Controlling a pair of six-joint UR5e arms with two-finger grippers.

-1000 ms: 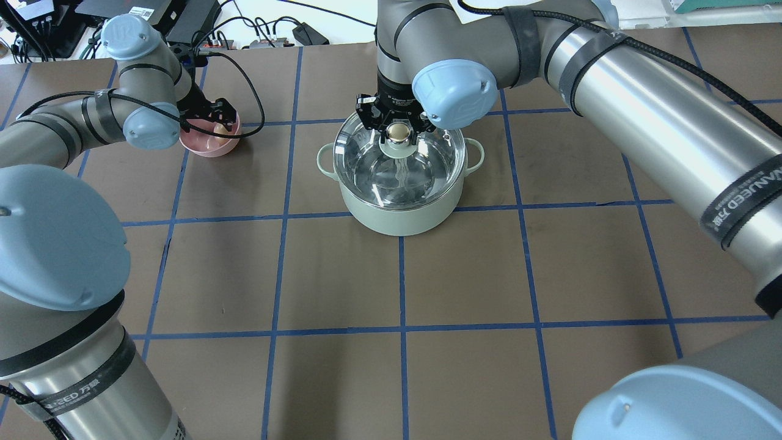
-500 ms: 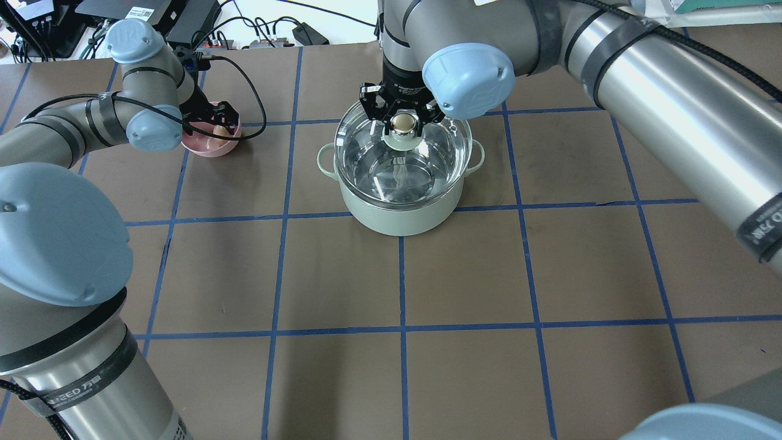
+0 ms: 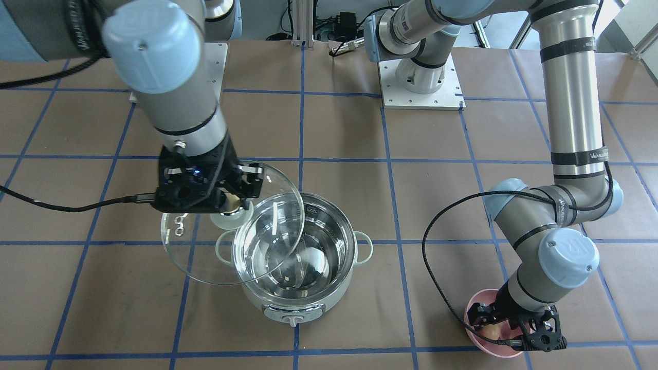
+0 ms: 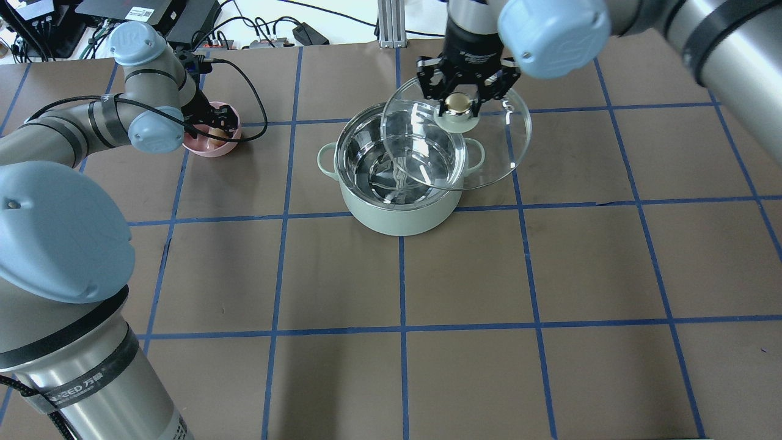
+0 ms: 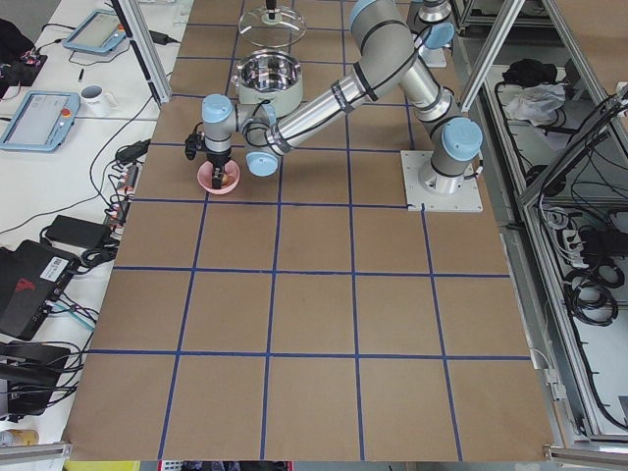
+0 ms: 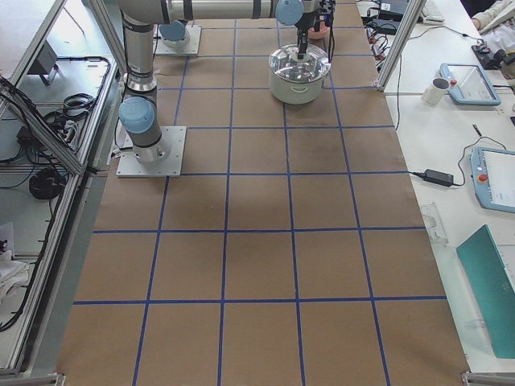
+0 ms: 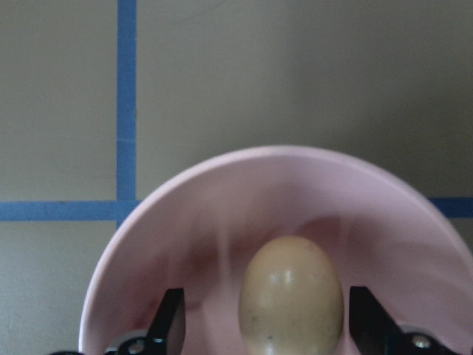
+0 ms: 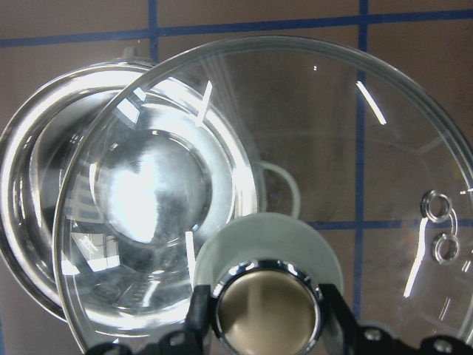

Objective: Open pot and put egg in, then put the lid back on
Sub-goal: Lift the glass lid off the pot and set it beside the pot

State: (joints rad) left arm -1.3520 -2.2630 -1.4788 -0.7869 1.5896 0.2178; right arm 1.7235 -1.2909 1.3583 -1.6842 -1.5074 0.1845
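one mint-green electric pot point(image 4: 397, 220) with two loop handles. one glass lid point(image 4: 489, 153), clamped by its one knob in the right gripper point(image 4: 462, 105). one tan egg point(image 7: 292, 296) between the fingers of the left gripper point(image 4: 215, 127), inside one pink bowl point(image 7: 222, 214). two arms, two grippers.

mint-green pot point(image 4: 397, 220) with shiny steel inside; clear glass lid point(image 4: 489, 159), pale green knob point(image 4: 456, 105) topped beige; tan egg point(image 7: 292, 296); pink bowl point(image 7: 222, 200); brown counter point(image 4: 464, 269) gridded blue.
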